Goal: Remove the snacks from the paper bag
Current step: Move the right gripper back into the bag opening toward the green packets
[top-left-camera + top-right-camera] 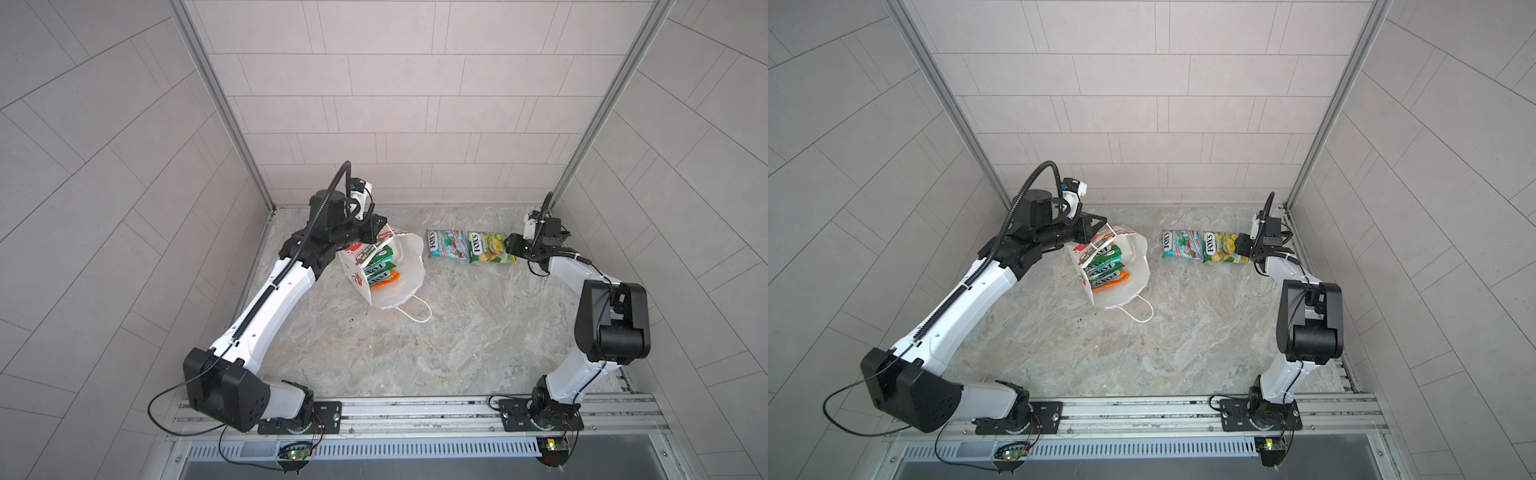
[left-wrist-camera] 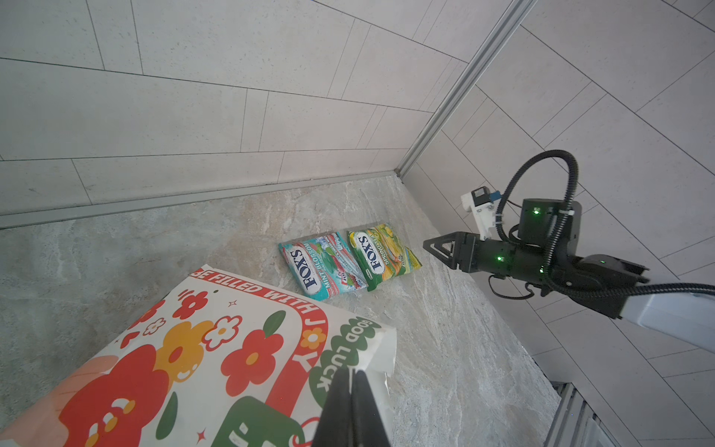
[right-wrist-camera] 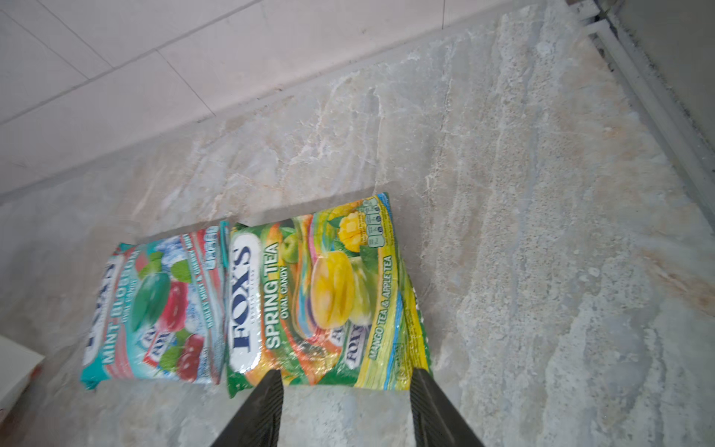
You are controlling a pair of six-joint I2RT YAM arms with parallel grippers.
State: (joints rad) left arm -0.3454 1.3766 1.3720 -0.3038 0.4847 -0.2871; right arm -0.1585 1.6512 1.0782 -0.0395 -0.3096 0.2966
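The paper bag (image 1: 409,266) stood tilted at the left back of the marble worktop (image 1: 415,353). Its open mouth faced up toward the top camera, and one cord handle (image 1: 417,313) trailed on the worktop toward the front. The left gripper (image 2: 354,406) was pinched tight on the bag's other cord handle. Its printed face read "…E FILLED WITH JOY" in red among red and orange flowers, and a green side patch read "GOOD LUCK".

Several snacks (image 1: 380,266) were stacked inside, green ones and an orange one, with "FOX'S" legible on some.

Two more lay flat near the back wall, touching side by side: the teal-red packet (image 1: 446,245), "FOX'S MINT BLOSSOM", and the green-yellow packet (image 1: 490,248), "FOX'S SPRING TEA OVAL CANDY, MANGO TEA & APPLE TEA". Their longer sides seemed to run left to right, with the logo ends toward the bag.

The right gripper (image 3: 347,377) stood spread at the green-yellow packet's far end, gripping nothing.
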